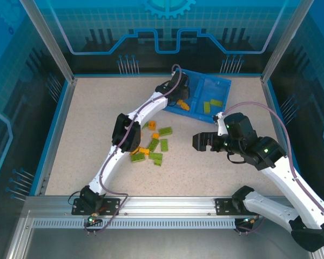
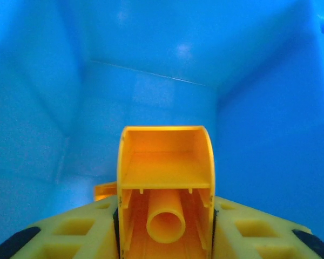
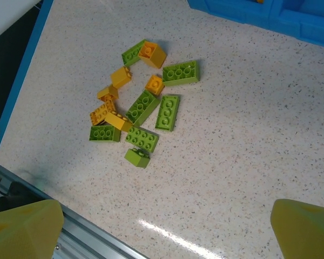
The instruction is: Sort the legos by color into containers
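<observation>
- While the left jaws reach into the left compartment [image 1: 197, 87] of the tray [image 1: 218, 82], they grip an orange brick [image 2: 164, 178] between their yellow pads [image 2: 70, 232]. Its hollow underside faces the wrist camera, with blue tray wall all around it.
- Whether that grip is slackening, I cannot tell.
- Orange bricks [image 1: 182, 104] already lie in this compartment and green bricks [image 1: 211, 103] in the one across the divider, so letting go here looks like the right step.
- Unsorted legos [image 3: 140, 116] sit in a loose pile on the worktop [image 3: 248, 162], off the tray's near-left corner. Orange and green are mixed, with long axes pointing every way.
- Right jaws hang wide open and empty off the tray's near edge, with the pile to their left. Judged from this, they are the nearer pair for the next pick.
</observation>
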Action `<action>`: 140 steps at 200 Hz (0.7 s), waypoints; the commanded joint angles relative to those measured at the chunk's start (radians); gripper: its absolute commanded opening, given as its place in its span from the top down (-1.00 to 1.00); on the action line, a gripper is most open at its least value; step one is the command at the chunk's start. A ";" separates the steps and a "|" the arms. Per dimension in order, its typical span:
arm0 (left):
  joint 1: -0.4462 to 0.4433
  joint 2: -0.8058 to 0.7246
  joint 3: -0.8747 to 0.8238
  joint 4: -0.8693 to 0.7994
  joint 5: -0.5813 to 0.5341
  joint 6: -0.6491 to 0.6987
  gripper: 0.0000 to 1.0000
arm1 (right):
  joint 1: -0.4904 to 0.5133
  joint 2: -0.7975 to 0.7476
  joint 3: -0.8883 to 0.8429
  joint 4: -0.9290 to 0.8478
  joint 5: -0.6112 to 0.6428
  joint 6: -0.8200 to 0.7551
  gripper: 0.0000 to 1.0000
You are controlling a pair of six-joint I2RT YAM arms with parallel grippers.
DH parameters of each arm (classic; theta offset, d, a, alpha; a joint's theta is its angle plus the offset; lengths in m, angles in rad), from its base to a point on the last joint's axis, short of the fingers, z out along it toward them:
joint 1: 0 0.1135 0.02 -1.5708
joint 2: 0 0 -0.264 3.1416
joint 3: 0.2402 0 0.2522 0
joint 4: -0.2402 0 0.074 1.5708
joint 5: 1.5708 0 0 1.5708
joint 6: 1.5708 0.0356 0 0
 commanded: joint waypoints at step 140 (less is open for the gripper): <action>-0.017 -1.045 -0.979 0.250 0.081 0.070 0.09 | 0.022 0.122 0.045 0.003 0.019 -0.033 -1.00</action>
